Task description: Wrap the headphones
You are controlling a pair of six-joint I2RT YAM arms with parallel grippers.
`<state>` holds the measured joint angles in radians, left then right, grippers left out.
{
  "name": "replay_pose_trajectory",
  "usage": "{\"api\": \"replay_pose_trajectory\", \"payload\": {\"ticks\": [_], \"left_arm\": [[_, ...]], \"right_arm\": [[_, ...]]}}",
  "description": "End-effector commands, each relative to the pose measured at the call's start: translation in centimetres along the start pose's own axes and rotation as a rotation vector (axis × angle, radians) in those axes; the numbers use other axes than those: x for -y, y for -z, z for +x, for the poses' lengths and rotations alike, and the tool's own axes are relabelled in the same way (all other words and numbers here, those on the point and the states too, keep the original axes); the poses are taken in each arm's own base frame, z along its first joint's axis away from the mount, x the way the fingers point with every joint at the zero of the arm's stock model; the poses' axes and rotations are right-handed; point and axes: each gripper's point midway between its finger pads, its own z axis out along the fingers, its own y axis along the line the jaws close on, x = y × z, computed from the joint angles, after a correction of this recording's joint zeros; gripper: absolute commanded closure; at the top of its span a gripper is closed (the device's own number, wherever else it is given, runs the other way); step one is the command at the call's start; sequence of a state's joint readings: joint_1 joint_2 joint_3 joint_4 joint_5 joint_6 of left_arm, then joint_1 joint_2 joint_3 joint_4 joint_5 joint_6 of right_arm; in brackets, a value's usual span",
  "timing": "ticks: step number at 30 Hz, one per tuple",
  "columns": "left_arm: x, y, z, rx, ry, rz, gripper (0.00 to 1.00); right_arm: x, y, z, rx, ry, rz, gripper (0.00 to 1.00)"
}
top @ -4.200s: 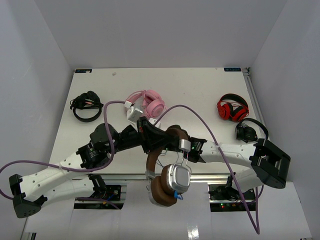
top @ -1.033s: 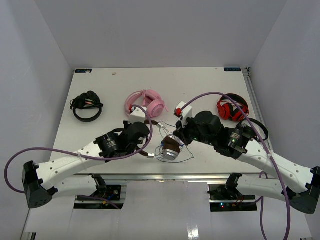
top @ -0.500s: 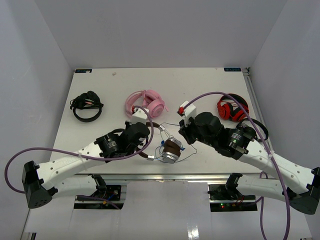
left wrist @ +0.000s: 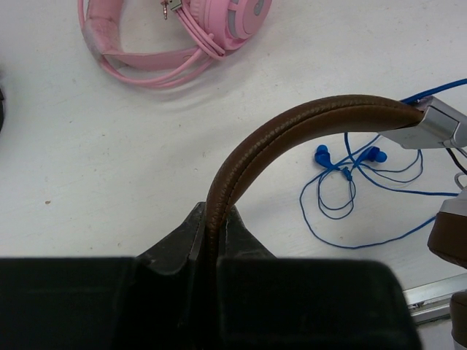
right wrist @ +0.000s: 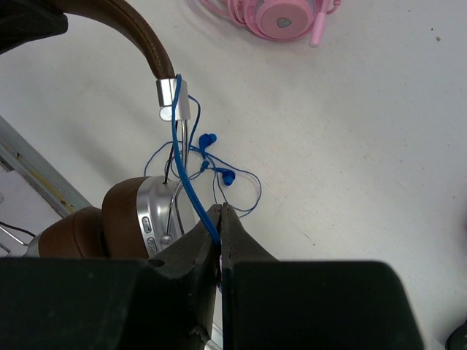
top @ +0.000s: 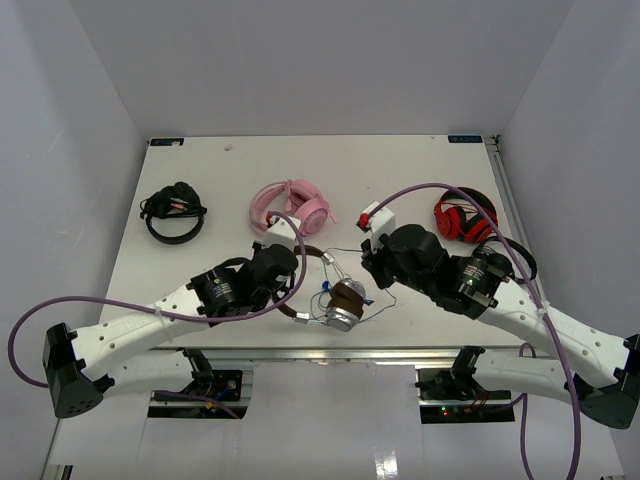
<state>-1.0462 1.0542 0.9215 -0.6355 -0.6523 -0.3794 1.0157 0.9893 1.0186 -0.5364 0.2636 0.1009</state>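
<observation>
The brown headphones [top: 343,300] hang near the table's front edge, silver-grey ear cups [right wrist: 157,211] low. My left gripper [left wrist: 213,213] is shut on the brown headband [left wrist: 306,124] and holds it up. My right gripper [right wrist: 220,213] is shut on the thin blue cord [right wrist: 188,186], which runs taut up to the silver slider [right wrist: 174,97]. The rest of the cord lies in loose loops with small blue bits [left wrist: 346,164] on the white table [top: 200,200] beneath the headband.
Pink headphones [top: 292,205] lie behind the work spot, also in the left wrist view [left wrist: 175,33]. Red-and-black headphones [top: 465,215] and a black pair [top: 500,262] lie at the right. Another black pair [top: 172,212] lies at the left. The table's metal front rail [left wrist: 438,295] is close.
Over four seconds the headphones came down from high above the front edge to the table. In the last second both grippers shifted slightly and the cord pulled tauter.
</observation>
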Motion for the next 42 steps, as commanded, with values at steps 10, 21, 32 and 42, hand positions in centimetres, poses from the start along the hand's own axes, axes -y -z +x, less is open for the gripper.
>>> {"api": "replay_pose_trajectory", "payload": {"ticks": [10,21,32,42], "left_arm": [[1.7,1.1,-2.3,0.101,0.073,0.133,1.0],[0.1,-1.1,-2.3,0.088,0.067,-0.061,1.0],[-1.7,-2.0,-4.5,0.114,0.182,-0.289,1.0],[-1.4,-2.0,-7.3,0.177,0.332,-0.31,1.0]], "right_arm": [[1.3,0.7,-2.1,0.032,-0.025,0.082,0.92],[-1.3,1.6,-2.2,0.044,-0.029,-0.077,0.92],[-4.5,1.0,-0.8,0.034,-0.056,-0.219,0.92],[-7.6,-0.1,-0.4,0.091,-0.098,-0.302,0.92]]}}
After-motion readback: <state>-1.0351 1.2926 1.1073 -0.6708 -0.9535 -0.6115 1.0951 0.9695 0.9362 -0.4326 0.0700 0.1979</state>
